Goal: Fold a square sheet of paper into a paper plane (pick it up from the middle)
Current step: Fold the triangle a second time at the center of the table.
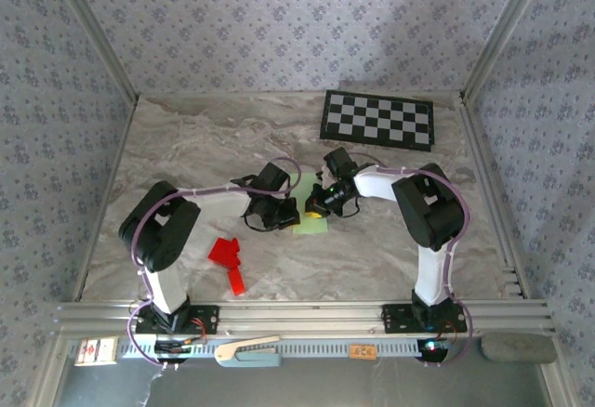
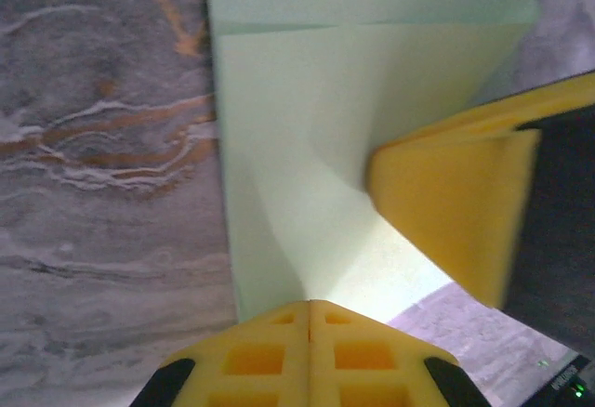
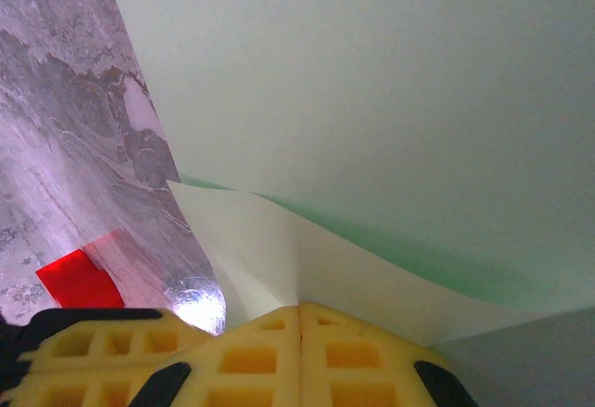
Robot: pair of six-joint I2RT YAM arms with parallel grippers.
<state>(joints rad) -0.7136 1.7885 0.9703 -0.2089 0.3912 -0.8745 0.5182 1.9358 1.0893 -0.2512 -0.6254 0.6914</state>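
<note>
My left claw (image 2: 310,307) and my right claw (image 3: 299,312) look alike. Each has bright yellow fingers (image 3: 246,361) moulded with a grid of square pockets, with black mounts just behind them. Further back from each claw, my arms (image 1: 218,201) are white links between bulky black joint housings, with thin lilac cables (image 1: 138,235) looping alongside. Farthest from the claws, my bases (image 1: 170,320) are black. Red wires (image 1: 191,336) show at the left one and a green light (image 1: 429,345) at the right.

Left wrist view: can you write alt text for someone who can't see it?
A pale green paper sheet, creased near the top, lies on a marbled table. The left gripper, yellow fingers shut, pinches its near edge; the right gripper reaches in from the right.
</note>
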